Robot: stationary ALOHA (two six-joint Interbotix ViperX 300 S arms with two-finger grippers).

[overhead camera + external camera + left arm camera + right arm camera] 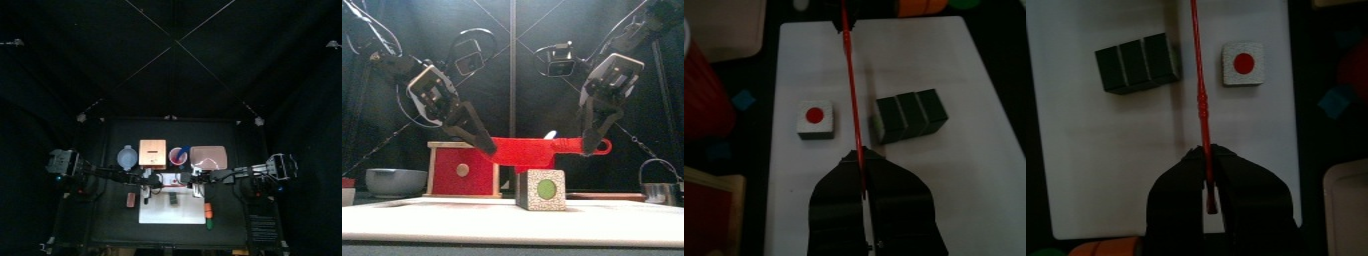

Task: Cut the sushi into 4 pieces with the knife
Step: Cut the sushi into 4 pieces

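From the front, the left end of the red knife (543,150) is hidden inside the left gripper (486,148), and the near sushi piece (543,190) hides the dark green blocks (909,113) behind it. The right edge cuts off the metal cutter (660,188). The left wrist view's edge cuts off the red cup (703,90). From above, the knife shows as a thin red line.

One red knife (543,150), one loose sushi piece (815,117), one block of three joined pieces (909,113), one white cutting board (951,60), one wooden box (460,170).
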